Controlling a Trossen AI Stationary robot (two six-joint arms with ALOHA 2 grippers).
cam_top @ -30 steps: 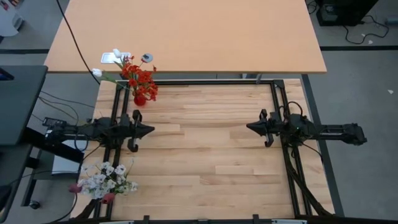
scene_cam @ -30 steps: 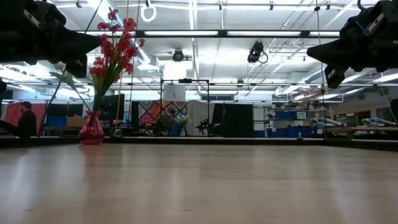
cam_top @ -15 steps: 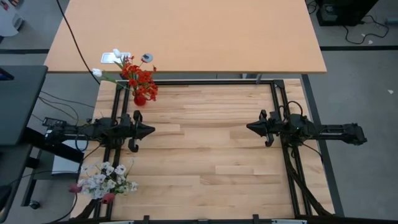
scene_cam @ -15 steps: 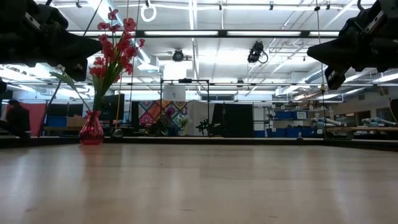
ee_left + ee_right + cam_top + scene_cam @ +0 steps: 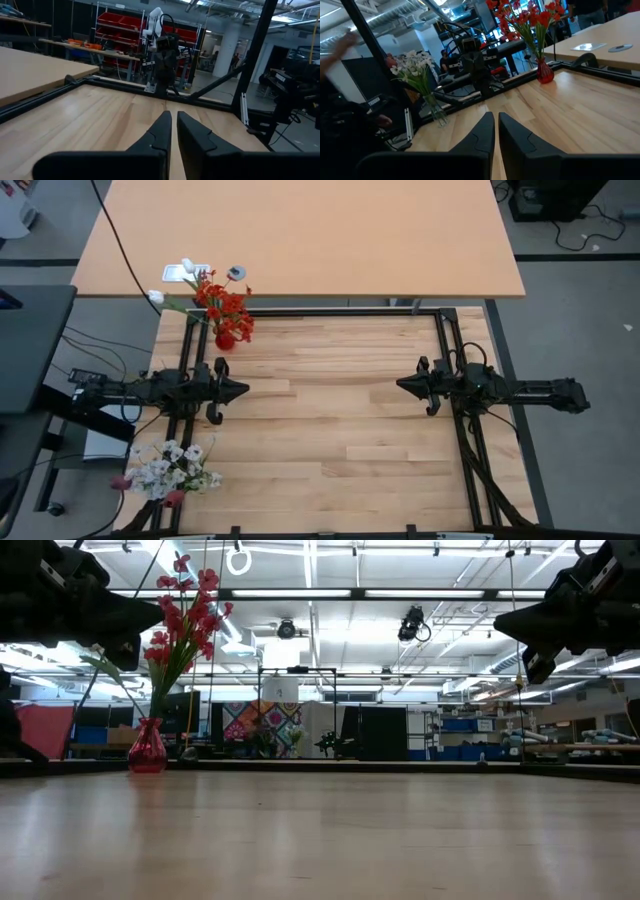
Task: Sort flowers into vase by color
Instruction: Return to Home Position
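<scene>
Red blossom clusters (image 5: 224, 306) fan out on thin green stalks from a small red vase (image 5: 225, 339) at the far left corner of the desk (image 5: 340, 430). White blooms (image 5: 172, 468) and dark maroon buds (image 5: 121, 481) fill a clear vase (image 5: 438, 116) at its near left corner. The left hand (image 5: 243, 390) and right hand (image 5: 400, 385) hang over opposite sides of the desk, facing each other. Their fingers are drawn together and hold nothing, exactly as a second ago. Behind them, a person (image 5: 6, 730) has slipped towards the room's left edge.
</scene>
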